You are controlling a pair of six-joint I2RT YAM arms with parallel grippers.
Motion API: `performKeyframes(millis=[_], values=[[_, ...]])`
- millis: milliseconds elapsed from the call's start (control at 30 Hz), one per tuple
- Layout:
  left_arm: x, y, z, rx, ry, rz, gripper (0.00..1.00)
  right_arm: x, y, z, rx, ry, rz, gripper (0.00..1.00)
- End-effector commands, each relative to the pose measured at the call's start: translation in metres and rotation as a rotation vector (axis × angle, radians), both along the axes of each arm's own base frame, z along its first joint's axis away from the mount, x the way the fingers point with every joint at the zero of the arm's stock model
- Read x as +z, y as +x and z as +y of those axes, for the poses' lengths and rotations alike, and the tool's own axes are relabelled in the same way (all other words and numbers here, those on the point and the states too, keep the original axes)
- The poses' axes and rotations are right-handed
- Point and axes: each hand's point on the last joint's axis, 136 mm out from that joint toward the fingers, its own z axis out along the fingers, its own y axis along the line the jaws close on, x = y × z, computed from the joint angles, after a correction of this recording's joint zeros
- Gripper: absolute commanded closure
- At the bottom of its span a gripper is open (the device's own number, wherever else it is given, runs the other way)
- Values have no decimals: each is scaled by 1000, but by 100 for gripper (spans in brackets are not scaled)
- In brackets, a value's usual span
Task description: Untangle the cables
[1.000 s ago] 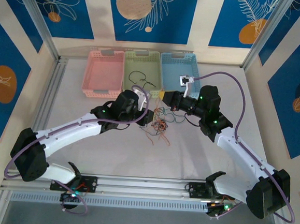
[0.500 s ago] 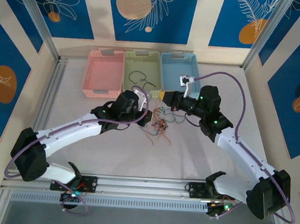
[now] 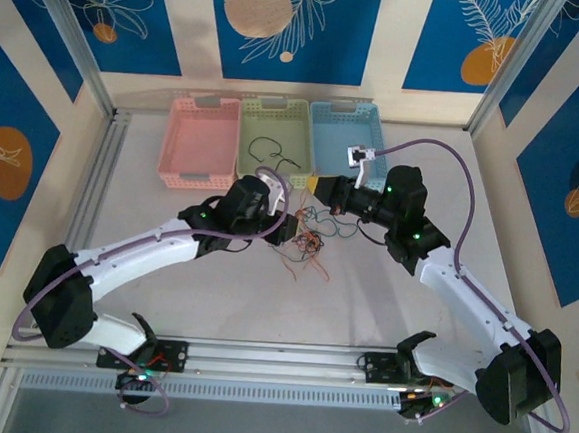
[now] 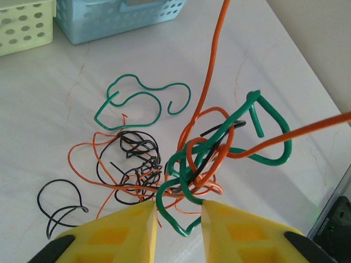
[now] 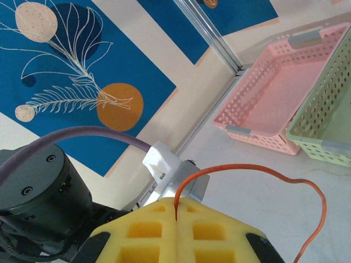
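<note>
Almost nothing has moved in the last second. Right gripper (image 5: 176,211) is clamped on an orange strand (image 5: 263,170); left gripper (image 4: 178,211), jaws narrowly apart, straddles the cables (image 4: 186,164) near the table (image 3: 363,303) centre. Several strands lie freed; the knot remains.

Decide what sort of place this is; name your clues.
Probably a robotics lab workcell: two robot arms bolted to a table, printed panels walling it in, three baskets beside a wire tangle.
</note>
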Motion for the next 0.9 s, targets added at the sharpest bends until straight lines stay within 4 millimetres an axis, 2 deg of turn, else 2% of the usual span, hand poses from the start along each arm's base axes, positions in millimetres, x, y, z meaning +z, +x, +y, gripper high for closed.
performKeyframes(millis=[0,100,267,433,600,667,767,867], values=[[-5,-6,-6,-26,-2,18,74,16,-2,-3,-10,6,-54,100],[-6,-5,-6,-24,-3,21,79,16,-2,-3,-9,4,-55,100],[-5,-5,-3,-17,8,12,100,16,-3,-3,-10,4,-57,100],[-10,-6,9,5,52,1,100,16,-1,-6,-29,1,-57,100],[-35,-12,36,59,143,32,100,17,3,-19,-87,3,-59,100],[-52,-20,47,70,167,67,100,17,5,-28,-126,7,-57,100],[-77,-35,66,101,192,113,100,19,7,-53,-209,12,-69,100],[-90,-47,86,138,206,135,100,21,10,-95,-340,40,-64,100]])
